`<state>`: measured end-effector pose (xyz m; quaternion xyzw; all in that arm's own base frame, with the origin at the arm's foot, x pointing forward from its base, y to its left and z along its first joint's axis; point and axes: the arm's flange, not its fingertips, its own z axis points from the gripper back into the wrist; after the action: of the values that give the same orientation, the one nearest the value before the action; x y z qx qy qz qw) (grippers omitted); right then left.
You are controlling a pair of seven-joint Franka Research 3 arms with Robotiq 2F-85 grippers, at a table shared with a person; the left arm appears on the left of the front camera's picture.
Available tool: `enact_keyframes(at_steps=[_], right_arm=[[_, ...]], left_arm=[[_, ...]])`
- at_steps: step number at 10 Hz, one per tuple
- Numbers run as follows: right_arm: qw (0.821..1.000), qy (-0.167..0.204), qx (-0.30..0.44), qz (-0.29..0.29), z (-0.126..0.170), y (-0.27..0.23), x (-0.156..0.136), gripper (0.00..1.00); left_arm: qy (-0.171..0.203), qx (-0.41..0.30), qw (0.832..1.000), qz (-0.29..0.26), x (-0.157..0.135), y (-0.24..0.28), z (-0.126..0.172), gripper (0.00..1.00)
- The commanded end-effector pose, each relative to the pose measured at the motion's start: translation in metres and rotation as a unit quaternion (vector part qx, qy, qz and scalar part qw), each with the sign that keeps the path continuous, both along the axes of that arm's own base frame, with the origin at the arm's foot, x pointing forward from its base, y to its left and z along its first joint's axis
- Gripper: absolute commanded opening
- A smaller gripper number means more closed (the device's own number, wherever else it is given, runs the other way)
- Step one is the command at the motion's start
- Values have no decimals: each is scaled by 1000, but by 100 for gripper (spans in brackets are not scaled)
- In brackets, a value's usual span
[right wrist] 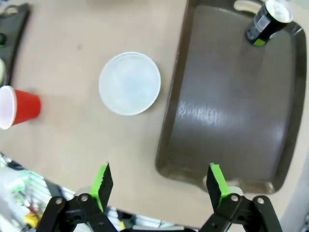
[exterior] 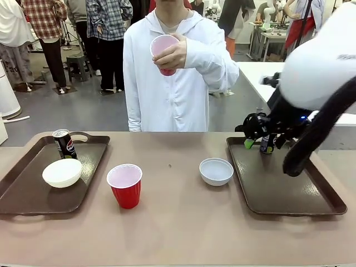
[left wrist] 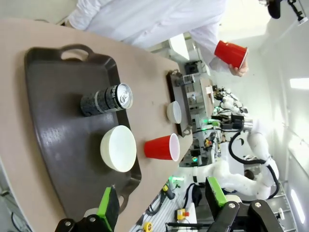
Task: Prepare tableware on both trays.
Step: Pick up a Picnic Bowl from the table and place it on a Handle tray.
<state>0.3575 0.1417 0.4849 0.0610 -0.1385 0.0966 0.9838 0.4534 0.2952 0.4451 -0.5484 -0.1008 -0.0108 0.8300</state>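
The left tray (exterior: 33, 192) holds a dark can (exterior: 65, 144) and a white bowl (exterior: 62, 172). A red cup (exterior: 125, 186) and a second white bowl (exterior: 216, 171) stand on the table between the trays. The person holds another red cup (exterior: 164, 51) at chest height. My right gripper (exterior: 257, 139) hangs open over the near end of the right tray (exterior: 289, 192), with a second can (exterior: 267, 148) partly hidden behind it. In the right wrist view the gripper (right wrist: 159, 181) is open and empty, with the bowl (right wrist: 129, 83), tray (right wrist: 231, 106) and can (right wrist: 266, 19) below. My left gripper (left wrist: 161, 200) is open off the near left side of the left tray (left wrist: 53, 125).
The person in a white coat stands at the far side of the table, opposite the middle. Bare tabletop (exterior: 178, 228) lies in front of the cup and the bowl. Other people and benches show farther back.
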Motion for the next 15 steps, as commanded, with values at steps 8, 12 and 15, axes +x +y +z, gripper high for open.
enact_keyframes(at_steps=[8, 12, 15], right_arm=[[980, 155, -5, 125, 37, -101, -116, 100], [981, 151, -7, 123, 22, -87, -87, 100], [987, 117, -26, 109, 23, -56, -58, 100]], left_arm=[[0, 3, 1000, 4, -2, -1, 0, 95], [0, 3, 1000, 4, -2, -1, 0, 95], [0, 3, 1000, 4, -2, -1, 0, 95]])
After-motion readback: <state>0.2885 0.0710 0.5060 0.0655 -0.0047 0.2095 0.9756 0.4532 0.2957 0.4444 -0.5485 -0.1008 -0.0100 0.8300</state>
